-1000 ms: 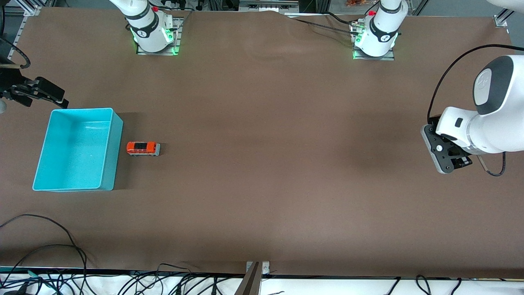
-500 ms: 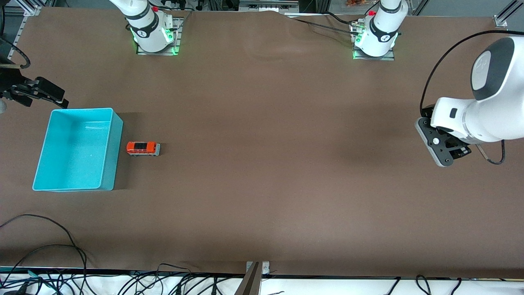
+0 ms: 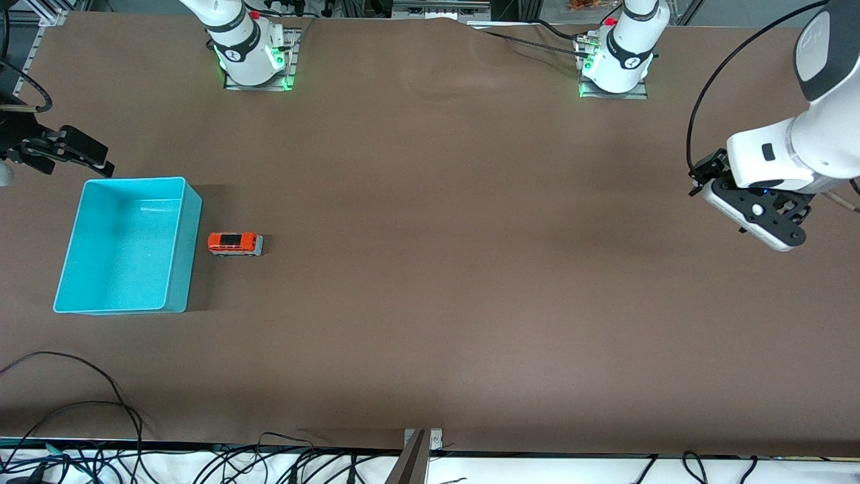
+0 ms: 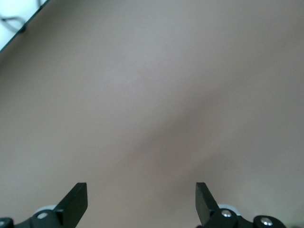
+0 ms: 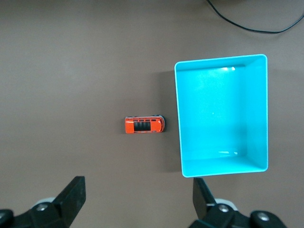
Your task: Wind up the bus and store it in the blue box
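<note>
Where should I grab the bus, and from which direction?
Probably from straight above, fingers closing across the narrow width of the bus, on its long flanks at mid-length. It stands on its wheels beside the blue box, apart from it, so both flanks look free. The right gripper, open, hangs high above it.

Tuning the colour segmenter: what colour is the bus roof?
Orange-red, with dark window panels, on the bus; it shows best in the right wrist view.
</note>
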Available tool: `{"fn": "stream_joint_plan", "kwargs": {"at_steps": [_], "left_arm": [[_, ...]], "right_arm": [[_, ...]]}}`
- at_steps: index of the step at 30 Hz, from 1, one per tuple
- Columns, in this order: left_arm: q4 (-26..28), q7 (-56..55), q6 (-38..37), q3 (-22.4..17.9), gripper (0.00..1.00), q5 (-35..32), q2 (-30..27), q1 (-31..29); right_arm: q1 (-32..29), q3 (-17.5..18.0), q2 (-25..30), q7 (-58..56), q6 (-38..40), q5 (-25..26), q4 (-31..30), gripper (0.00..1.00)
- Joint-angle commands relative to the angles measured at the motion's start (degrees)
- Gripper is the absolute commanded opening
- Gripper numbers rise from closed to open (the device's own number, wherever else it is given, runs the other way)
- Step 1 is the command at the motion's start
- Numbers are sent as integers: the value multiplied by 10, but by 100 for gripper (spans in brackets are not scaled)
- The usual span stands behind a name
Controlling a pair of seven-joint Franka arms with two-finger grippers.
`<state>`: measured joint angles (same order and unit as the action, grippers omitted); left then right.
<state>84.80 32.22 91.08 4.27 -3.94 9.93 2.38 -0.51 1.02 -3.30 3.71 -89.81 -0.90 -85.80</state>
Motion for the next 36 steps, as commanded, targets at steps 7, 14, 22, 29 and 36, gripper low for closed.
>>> {"fn": "stream_joint_plan", "kwargs": {"at_steps": [7, 14, 22, 29, 36], "left_arm": [[121, -169, 28, -11, 100, 14, -112, 3], [139, -160, 27, -65, 100, 60, -130, 9], [141, -160, 28, -65, 100, 67, -132, 6], [136, -161, 26, -63, 100, 41, -132, 5], [135, -162, 17, -63, 100, 40, -137, 2]], "right_arm": [[0, -1, -34, -5, 10, 8, 1, 100], [-1, -1, -36, -6, 10, 9, 0, 100], [-5, -3, -36, -7, 10, 9, 0, 100], [-4, -2, -1, -4, -19, 10, -80, 100], [-3, -2, 37, -4, -86, 9, -163, 100]]}}
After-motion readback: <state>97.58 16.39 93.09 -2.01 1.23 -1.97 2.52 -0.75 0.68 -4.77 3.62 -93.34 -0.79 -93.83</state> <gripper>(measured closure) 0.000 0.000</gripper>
